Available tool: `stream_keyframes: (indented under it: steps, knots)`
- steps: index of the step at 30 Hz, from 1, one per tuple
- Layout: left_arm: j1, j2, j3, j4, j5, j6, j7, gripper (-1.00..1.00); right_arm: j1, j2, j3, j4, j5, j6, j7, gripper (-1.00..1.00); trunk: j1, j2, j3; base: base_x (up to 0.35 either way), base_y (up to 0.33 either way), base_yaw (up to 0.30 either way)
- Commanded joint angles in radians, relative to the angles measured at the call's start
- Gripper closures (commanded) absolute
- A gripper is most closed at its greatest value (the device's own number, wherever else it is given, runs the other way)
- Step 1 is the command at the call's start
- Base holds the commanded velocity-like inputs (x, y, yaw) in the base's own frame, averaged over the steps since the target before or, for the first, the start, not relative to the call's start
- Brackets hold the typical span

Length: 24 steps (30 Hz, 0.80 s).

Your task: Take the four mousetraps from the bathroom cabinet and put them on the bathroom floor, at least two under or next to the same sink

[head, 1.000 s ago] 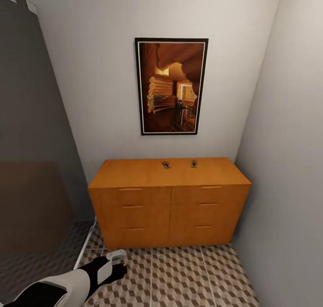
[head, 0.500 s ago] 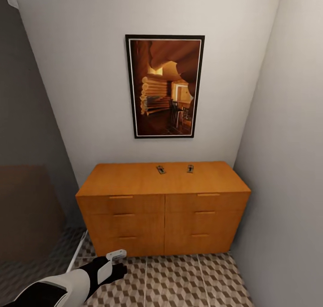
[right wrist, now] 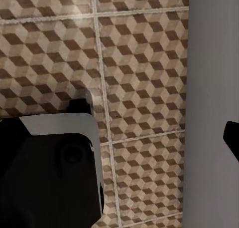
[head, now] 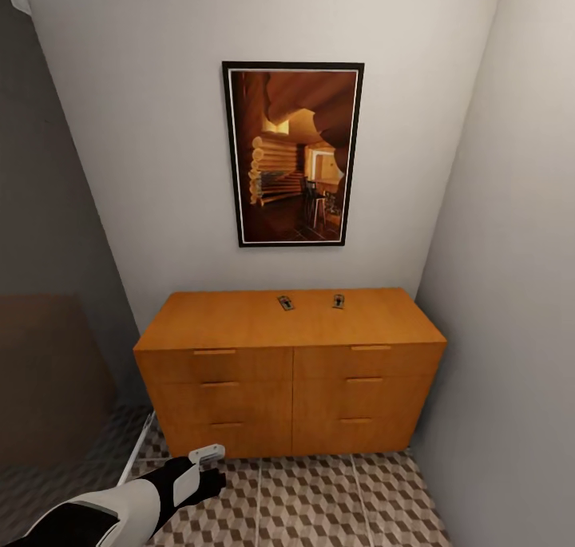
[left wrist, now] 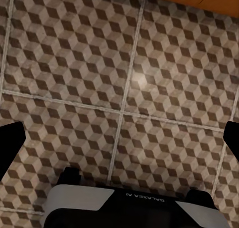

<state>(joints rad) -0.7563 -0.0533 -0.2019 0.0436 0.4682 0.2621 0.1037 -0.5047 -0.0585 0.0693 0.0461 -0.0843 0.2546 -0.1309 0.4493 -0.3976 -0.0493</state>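
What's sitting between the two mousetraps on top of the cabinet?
Nothing: in the head view, only bare orange-brown cabinet top separates the left mousetrap from the right mousetrap, both near the back edge.

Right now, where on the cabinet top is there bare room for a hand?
The cabinet top is bare along its front edge and both ends. Its only crowded stretch is at the back by the wall, where two mousetraps lie apart.
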Motion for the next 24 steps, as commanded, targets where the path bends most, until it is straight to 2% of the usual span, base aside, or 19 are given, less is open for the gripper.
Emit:
stream_keyframes:
  steps: [1, 16, 19, 24]
  knots:
    - [-0.001, 0.000, -0.008, 0.001, 0.010, 0.002, 0.002, -1.00, -0.001, 0.000, 0.007, 0.001, -0.009, 0.002, -0.002, -1.00, 0.001, -0.002, -0.002, 0.002, -0.001, 0.000]
    - [-0.001, -0.001, -0.011, -0.011, 0.009, 0.004, -0.009, -1.00, -0.001, -0.003, 0.004, -0.004, -0.011, -0.007, -0.002, -1.00, 0.001, -0.002, -0.002, 0.000, 0.000, 0.000]
    - [-0.002, -0.005, -0.011, -0.037, 0.008, 0.015, -0.011, -1.00, -0.001, -0.004, 0.003, -0.022, -0.011, -0.023, -0.008, -1.00, 0.001, -0.002, -0.002, 0.000, 0.000, 0.000]
    - [-0.003, -0.008, -0.011, -0.070, 0.006, 0.074, -0.011, -1.00, -0.001, -0.003, 0.003, -0.075, -0.011, -0.027, -0.010, -1.00, 0.001, -0.002, -0.002, 0.000, 0.000, 0.000]
